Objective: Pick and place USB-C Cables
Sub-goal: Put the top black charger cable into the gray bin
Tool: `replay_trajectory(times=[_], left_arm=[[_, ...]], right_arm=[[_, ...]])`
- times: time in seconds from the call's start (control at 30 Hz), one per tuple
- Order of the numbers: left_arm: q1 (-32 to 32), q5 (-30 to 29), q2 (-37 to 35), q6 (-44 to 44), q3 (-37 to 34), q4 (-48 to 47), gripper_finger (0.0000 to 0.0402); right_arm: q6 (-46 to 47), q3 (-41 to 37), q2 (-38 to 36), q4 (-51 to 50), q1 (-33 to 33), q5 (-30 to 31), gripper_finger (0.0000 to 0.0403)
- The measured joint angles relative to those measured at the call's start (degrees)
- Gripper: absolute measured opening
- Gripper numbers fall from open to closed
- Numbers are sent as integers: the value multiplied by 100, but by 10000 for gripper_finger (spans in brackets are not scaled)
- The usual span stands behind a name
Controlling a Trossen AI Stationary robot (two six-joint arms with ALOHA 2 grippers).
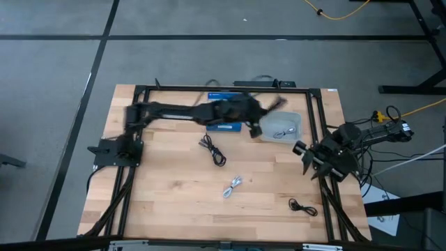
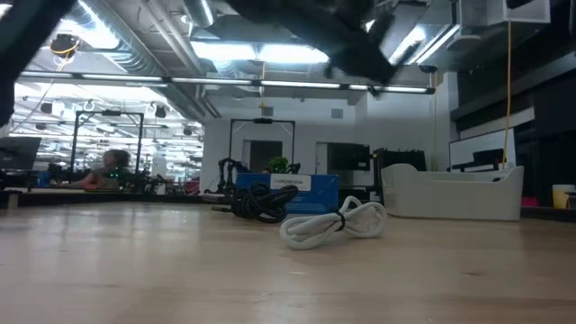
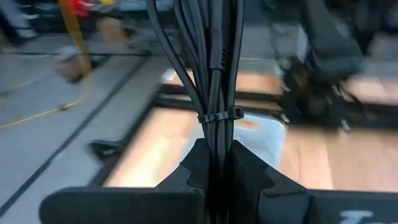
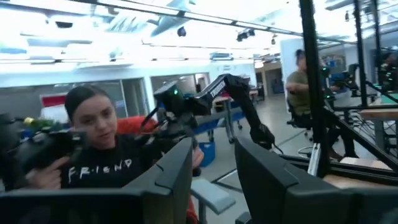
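Observation:
My left arm reaches across the far side of the table, and its blurred gripper (image 1: 256,120) (image 3: 217,162) is over the blue box (image 1: 224,115), beside the white bin (image 1: 282,127) (image 3: 261,134). It is shut on a black USB-C cable bundle (image 3: 214,68). A light cable lies inside the bin (image 1: 281,132). On the wood lie a black coil (image 1: 212,150) (image 2: 261,202), a white coil (image 1: 233,187) (image 2: 333,223) and a small black coil (image 1: 302,206). My right gripper (image 1: 310,159) (image 4: 214,180) waits open at the table's right edge. My left gripper pinches the black cable bundle between its two fingers (image 3: 249,171). The strands run forward past the fingertips, along the fingers, bound by a thin tie (image 3: 217,116). The bundle is lifted clear, with the white bin showing behind it. The held end is hidden between the fingers.
A black frame rail (image 1: 223,88) runs around the table's edges. The blue box (image 2: 288,191) stands at the far side next to the bin (image 2: 450,193). A person (image 4: 93,149) stands beyond the table's right side. The bare wood in the near middle (image 1: 174,202) is free room.

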Motion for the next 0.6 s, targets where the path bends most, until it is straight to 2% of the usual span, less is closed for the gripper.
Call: replay_trajectory(times=[0.17,0.3,0.37,0.47,0.6], left_arm=[[216,486,1290,385,1618,-1205,26],[366,881,2034,416,2536,-1587,26],[392,1259,2273,415,2835,-1628,26],[398,1816,2487,416,3120,-1584,29],[387,2111,2539,398,3151,-1683,76]], right_arm=[[-116,0,15,468,4,-763,126],[-313,0,0,1228,190,-1587,126],[-323,0,-2,1345,326,-1760,126],[-329,0,2,1340,517,-1711,126],[-472,0,11,1335,673,-1584,126]])
